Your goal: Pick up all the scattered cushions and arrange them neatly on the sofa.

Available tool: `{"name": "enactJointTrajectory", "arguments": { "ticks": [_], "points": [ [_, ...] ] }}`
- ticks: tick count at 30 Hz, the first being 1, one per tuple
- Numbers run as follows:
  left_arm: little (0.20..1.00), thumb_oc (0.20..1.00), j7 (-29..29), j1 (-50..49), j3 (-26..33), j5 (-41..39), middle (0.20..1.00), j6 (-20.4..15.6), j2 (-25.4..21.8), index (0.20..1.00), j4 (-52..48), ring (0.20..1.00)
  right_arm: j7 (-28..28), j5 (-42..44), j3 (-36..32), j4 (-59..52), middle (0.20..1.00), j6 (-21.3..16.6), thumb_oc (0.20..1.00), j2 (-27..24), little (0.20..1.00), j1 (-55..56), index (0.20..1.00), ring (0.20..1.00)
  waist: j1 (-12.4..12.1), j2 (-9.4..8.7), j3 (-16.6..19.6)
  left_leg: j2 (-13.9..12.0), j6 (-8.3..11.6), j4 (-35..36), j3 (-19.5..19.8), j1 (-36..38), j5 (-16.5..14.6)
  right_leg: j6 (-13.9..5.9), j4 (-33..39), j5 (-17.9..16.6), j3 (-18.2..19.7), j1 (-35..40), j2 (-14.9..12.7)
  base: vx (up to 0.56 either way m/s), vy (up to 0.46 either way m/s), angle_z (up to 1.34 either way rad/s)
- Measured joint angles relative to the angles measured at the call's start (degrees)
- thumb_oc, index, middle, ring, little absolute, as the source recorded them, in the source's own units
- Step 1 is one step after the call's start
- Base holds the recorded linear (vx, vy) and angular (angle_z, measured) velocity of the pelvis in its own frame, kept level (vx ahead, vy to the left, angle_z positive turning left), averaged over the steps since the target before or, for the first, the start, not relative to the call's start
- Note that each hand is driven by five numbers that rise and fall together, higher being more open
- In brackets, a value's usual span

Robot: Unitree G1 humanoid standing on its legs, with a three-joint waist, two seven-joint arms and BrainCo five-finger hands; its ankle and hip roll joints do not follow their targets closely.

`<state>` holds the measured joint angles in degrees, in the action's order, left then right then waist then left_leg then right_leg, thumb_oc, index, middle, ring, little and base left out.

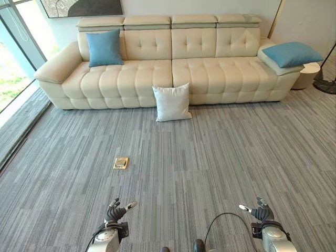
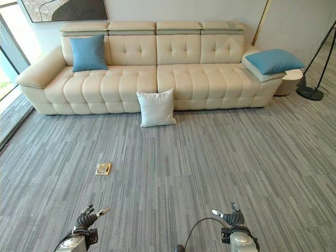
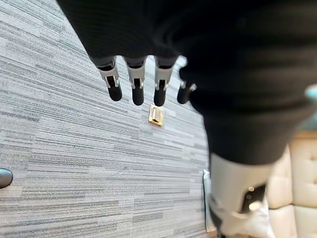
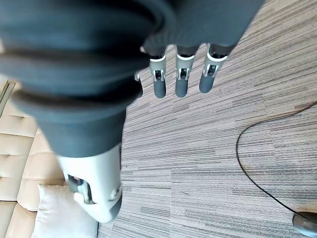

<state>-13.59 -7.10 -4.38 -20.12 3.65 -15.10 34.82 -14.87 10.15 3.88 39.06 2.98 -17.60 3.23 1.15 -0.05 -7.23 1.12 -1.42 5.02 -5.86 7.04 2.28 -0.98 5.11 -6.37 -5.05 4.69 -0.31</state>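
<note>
Left eye view: three cushions (image 1: 172,103).

No readable text or labels, seemingly, anywhere.

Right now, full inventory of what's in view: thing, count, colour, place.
sofa: 1, cream, along the far wall
blue cushions: 2; one upright against the sofa's left backrest, one flat on the sofa's right end
white cushion: 1, on the carpet, leaning against the sofa front
floor socket: 1, brass, in the carpet on the left
floor lamp: 1, black, far right
picture: 1, dark, on the wall above the sofa
carpet: grey striped
left hand: open, empty, high over carpet
right hand: open, empty, high over carpet
</note>
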Motion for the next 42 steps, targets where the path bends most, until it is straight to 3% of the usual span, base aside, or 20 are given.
{"name": "enactJointTrajectory", "arguments": {
  "ticks": [16,21,23,25,28,29,30,32,35,38,39,40,41,42],
  "points": [
    [1.0,1.0,-0.01,-1.05,0.1,0.01,1.0,0.16,-0.34,1.0,-0.15,1.0,0.58,-0.09,2.31,-0.21,1.0,1.16,1.0,0.18,1.0,-0.7,1.0,1.0,-0.91,-1.91,-1.01,0.26,0.25,0.0,1.98,-4.33,0.21,0.14,0.0,0.09,-1.89,-3.63,-0.28,0.07,0.066,0.06],
    [1.0,1.0,0.0,0.77,-0.06,0.51,1.0,0.16,-0.95,1.0,-0.44,1.0,0.67,-0.11,2.31,-0.24,1.0,1.11,1.0,0.12,1.0,-1.51,1.0,1.0,-1.35,-1.65,-2.63,0.98,-0.87,0.0,2.46,-6.36,0.34,0.05,-1.13,-0.05,-2.81,-5.99,-0.99,0.07,0.153,0.07],
    [1.0,1.0,-0.01,1.58,-0.1,0.54,1.0,0.15,-0.95,1.0,-0.35,1.0,0.78,-0.13,2.29,-0.26,1.0,1.08,1.0,0.08,1.0,-1.97,1.0,1.0,-1.0,-0.52,-3.4,1.13,-2.26,0.0,2.9,-6.97,0.16,-0.69,-5.59,0.77,-2.85,-8.64,-1.4,0.04,0.196,0.0],
    [1.0,1.0,0.0,2.92,-0.15,0.56,1.0,0.18,-0.85,1.0,-0.09,1.0,1.2,-0.22,2.24,-0.48,1.0,1.12,1.0,-0.19,1.0,-3.25,1.0,1.0,-0.71,1.17,-5.34,0.36,-2.99,-0.04,2.77,-6.78,0.14,-2.86,-16.62,2.87,-3.13,-13.92,-1.93,0.06,0.177,-0.02],
    [1.0,1.0,0.01,4.6,-0.4,0.93,1.0,0.13,-1.79,1.0,-0.13,1.0,1.31,-0.53,2.31,-0.81,1.0,1.13,1.0,0.13,1.0,-4.08,1.0,1.0,-0.41,0.4,-7.68,1.43,-4.11,-0.41,2.77,-4.72,-0.38,-4.12,-33.13,5.38,-2.96,-21.25,-4.34,0.16,0.074,-0.03],
    [1.0,1.0,0.07,4.72,-0.7,1.04,1.0,0.2,-1.83,1.0,0.0,1.0,1.31,-0.55,2.33,-1.18,1.0,1.11,1.0,0.19,1.0,-4.05,1.0,1.0,0.14,0.18,-8.15,1.72,-4.29,-0.41,2.79,-4.15,-0.94,-4.61,-35.45,8.16,-2.92,-23.11,-4.74,0.25,-0.002,-0.11],
    [1.0,1.0,0.1,4.77,-0.67,1.03,1.0,0.19,-1.82,1.0,0.0,1.0,1.33,-0.54,2.3,-1.21,1.0,1.17,1.0,0.31,1.0,-3.75,1.0,1.0,-0.02,-0.43,-8.2,2.14,-4.51,-0.41,2.25,-3.63,-1.52,-5.25,-31.88,9.44,-3.26,-24.57,-5.08,0.26,-0.034,-0.12],
    [1.0,1.0,0.09,5.08,-0.52,1.01,1.0,0.23,-1.84,1.0,0.07,1.0,1.28,-0.53,2.11,-1.17,1.0,1.15,1.0,0.32,1.0,-3.96,1.0,1.0,-0.3,-0.7,-8.47,2.29,-4.53,-0.42,1.73,-3.24,-1.89,-6.2,-20.07,8.85,-5.0,-24.02,-4.81,0.3,-0.074,-0.16],
    [1.0,1.0,0.14,5.51,0.03,1.02,1.0,0.34,-1.76,1.0,0.2,1.0,1.26,-0.47,2.1,-1.16,1.0,1.21,1.0,0.98,1.0,-3.31,1.0,1.0,0.17,-1.92,-8.43,2.64,-4.24,-0.48,1.49,-1.26,-4.19,-8.1,-2.94,5.88,-6.12,-23.11,-3.46,0.37,-0.097,-0.05],
    [1.0,1.0,0.31,5.57,-0.07,1.04,1.0,0.37,-1.47,1.0,-0.07,1.0,1.27,-0.47,1.86,-1.17,1.0,1.22,1.0,0.94,1.0,-2.47,1.0,1.0,0.23,-2.17,-8.03,2.68,-4.01,-0.44,2.19,0.63,-5.87,-7.63,-0.85,4.47,-6.41,-21.89,-3.12,0.49,-0.12,0.18],
    [1.0,1.0,0.52,4.92,-0.17,1.08,1.0,0.38,-0.71,1.0,-0.37,1.0,1.3,-0.49,1.75,-1.05,1.0,1.29,1.0,0.85,1.0,-0.78,1.0,1.0,0.38,-1.65,-7.06,1.75,-2.53,-0.57,3.95,2.85,-8.56,-5.65,-4.77,3.04,-7.58,-19.55,-2.97,0.55,-0.128,0.46],
    [1.0,1.0,0.72,4.38,-0.28,1.09,1.0,0.34,-0.65,1.0,-0.59,1.0,1.38,-0.49,1.84,-1.09,1.0,1.3,1.0,0.88,1.0,0.43,1.0,1.0,0.38,-1.92,-5.79,1.64,-2.06,-0.58,4.34,3.54,-8.86,-5.65,-4.08,2.26,-7.54,-17.87,-2.99,0.56,-0.145,0.39],
    [1.0,1.0,0.74,4.06,-0.1,1.04,1.0,0.32,-0.05,1.0,-0.52,1.0,1.4,-0.5,1.81,-0.41,1.0,1.29,1.0,0.42,1.0,0.49,1.0,1.0,0.31,-0.74,-5.19,-0.08,-0.71,-0.66,4.9,4.73,-10.15,-4.07,-3.45,-0.14,-7.9,-16.35,-1.25,0.7,-0.207,0.42],
    [1.0,1.0,0.96,2.75,-0.07,1.01,1.0,0.31,0.05,1.0,-0.56,1.0,1.4,-0.46,1.68,0.28,1.0,1.33,1.0,0.11,1.0,0.33,1.0,1.0,0.64,0.71,-4.5,-2.13,0.46,-3.76,5.41,5.95,-10.91,-3.28,-2.7,-0.01,-7.69,-13.34,0.94,0.49,-0.156,0.35]
  ]
}}
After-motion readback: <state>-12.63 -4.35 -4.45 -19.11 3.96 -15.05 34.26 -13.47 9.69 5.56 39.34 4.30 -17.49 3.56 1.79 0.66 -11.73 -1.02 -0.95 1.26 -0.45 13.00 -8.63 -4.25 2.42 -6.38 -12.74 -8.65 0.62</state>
